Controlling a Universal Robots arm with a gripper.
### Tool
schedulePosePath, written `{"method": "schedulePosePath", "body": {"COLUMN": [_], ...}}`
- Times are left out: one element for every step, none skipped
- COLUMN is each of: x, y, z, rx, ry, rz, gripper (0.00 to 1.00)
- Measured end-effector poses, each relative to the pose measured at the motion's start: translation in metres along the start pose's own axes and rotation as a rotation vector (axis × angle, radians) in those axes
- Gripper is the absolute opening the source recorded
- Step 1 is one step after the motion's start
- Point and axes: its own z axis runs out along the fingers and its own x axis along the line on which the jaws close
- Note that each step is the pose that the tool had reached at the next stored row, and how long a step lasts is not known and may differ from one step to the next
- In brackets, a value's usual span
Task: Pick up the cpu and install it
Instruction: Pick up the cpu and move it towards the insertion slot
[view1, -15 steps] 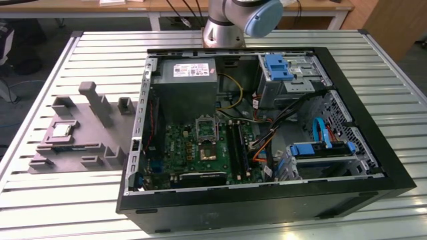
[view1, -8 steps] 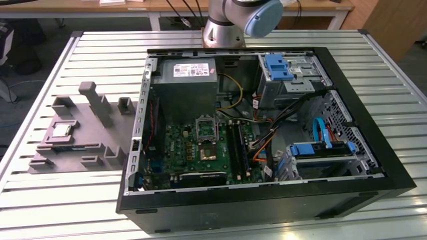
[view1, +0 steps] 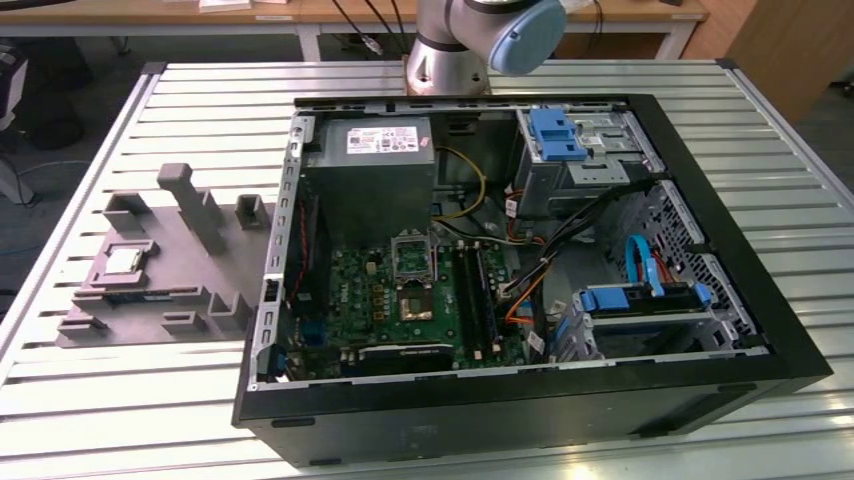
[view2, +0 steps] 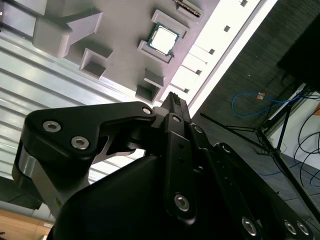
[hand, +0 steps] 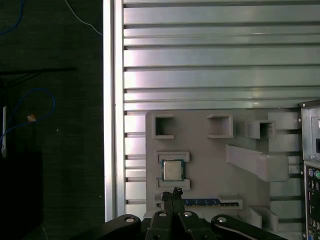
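In the exterior view, my arm (view1: 467, 40) rises from the far edge of the bench (view1: 134, 420). The cpu (view1: 123, 262) lies flat, metal top up, in a square pocket of the grey tray (view1: 200, 290). The tray rests on the bench on the exterior view's left of the open PC case (view1: 534, 400). Inside the case the socket (view1: 411, 262) shows a dark centre, so I judge that nothing is installed yet.

In the second wrist view, my hand (view2: 173, 97) has its fingertips drawn together with nothing between them, so it is closed and empty. The cpu (view2: 164, 39) lies out beyond the tips, apart from them and with no contact. The tray's raised blocks stand around it.

In the first wrist view, the cpu (hand: 172, 170) sits almost straight ahead of my hand (hand: 173, 192), near the tips and in line with them. The pocket's low lips hold it on two sides. It is square, so it has no long axis to match. Its edges run parallel and square to the line of my fingers, so I judge that no twist is called for. A narrow blue-edged strip (hand: 205, 202) in a tray slot lies just beside my fingertips, nearer to me than the chip. I hang some way over the tray. I read this as the approach, with the grasp not yet made.
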Motion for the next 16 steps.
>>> {"method": "schedulePosePath", "body": {"x": [0.0, 0.0, 0.0, 0.0, 0.0001, 0.0001, 0.0001, 0.0001, 0.0001, 0.0001, 0.0001, 0.0002, 0.0002, 0.0001, 0.0001, 0.0002], "y": [0.0, 0.0, 0.0, 0.0, 0.0, 0.0, 0.0, 0.0, 0.0, 0.0, 0.0, 0.0, 0.0, 0.0, 0.0, 0.0], "z": [0.0, 0.0, 0.0, 0.0, 0.0, 0.0, 0.0, 0.0, 0.0, 0.0, 0.0, 0.0001, 0.0005, 0.001, 0.0016, 0.0023], "rx": [0.0, 0.0, 0.0, 0.0, 0.0, 0.0, 0.0, 0.0, 0.0, 0.0, 0.0, 0.0, -0.0001, 0.0, 0.0, 0.0], "ry": [0.0, 0.0, 0.0, 0.0, 0.0, 0.0, 0.0, 0.0, -0.0001, 0.0, -0.0001, 0.0, -0.0001, 0.0002, 0.001, 0.0022], "rz": [0.0, 0.0, 0.0, 0.0, 0.0, 0.0, 0.0, 0.0, 0.0, 0.0, 0.0, 0.0, -0.001, -0.005, -0.014, -0.025], "gripper": [0.11, 0.17, 0.23, 0.23, 0.29, 0.29, 0.35, 0.41, 0.41, 0.47, 0.53, 0.53, 0.53, 0.59, 0.59, 0.59]}}
